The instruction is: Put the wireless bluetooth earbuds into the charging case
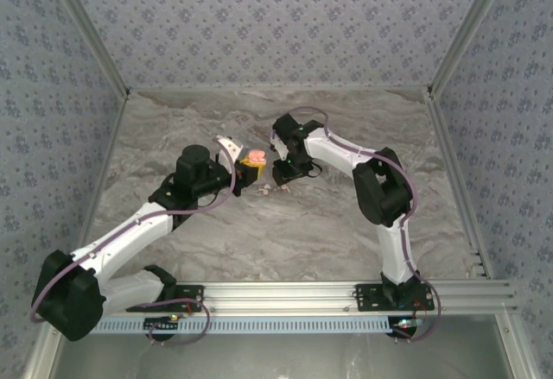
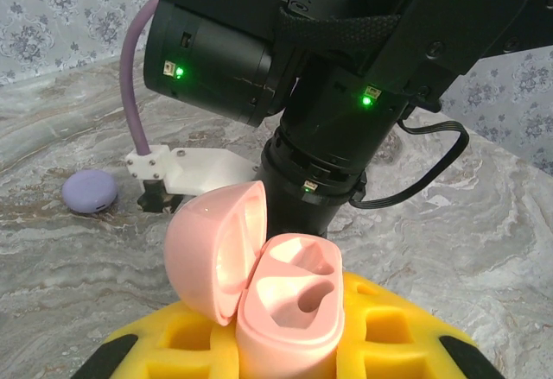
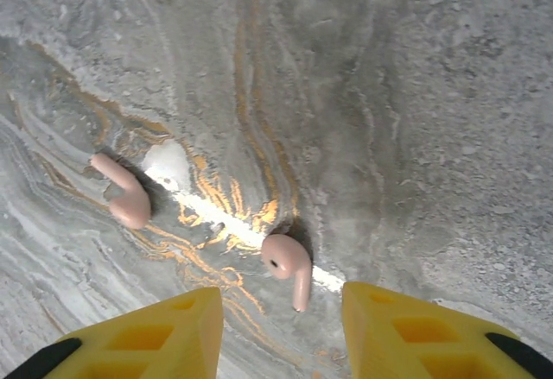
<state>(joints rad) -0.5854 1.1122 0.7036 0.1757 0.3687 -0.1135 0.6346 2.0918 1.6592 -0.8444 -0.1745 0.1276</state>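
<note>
Left gripper: I am watching the left gripper (image 1: 250,166) clamping its yellow fingers (image 2: 393,331) on the pink charging case (image 2: 289,306), just left of centre in the top view.
Case: it is standing upright in that grip at lower centre of the left wrist view, its lid (image 2: 212,254) hinging open to the left and both sockets showing empty.
Right gripper: the right gripper (image 3: 281,331) is pointing down at the marbled table (image 3: 432,94), its two yellow fingers standing apart and gripping nothing.
Near earbud: a pink earbud (image 3: 288,262) is lying on the table at lower centre of the right wrist view, just above the gap between those fingers.
Far earbud: a second pink earbud (image 3: 125,198) is lying at centre left of that view, apart from the first.
Other case: I am also seeing a closed lilac case (image 2: 89,191) resting on the table at the left of the left wrist view, well apart from the pink one.
</note>
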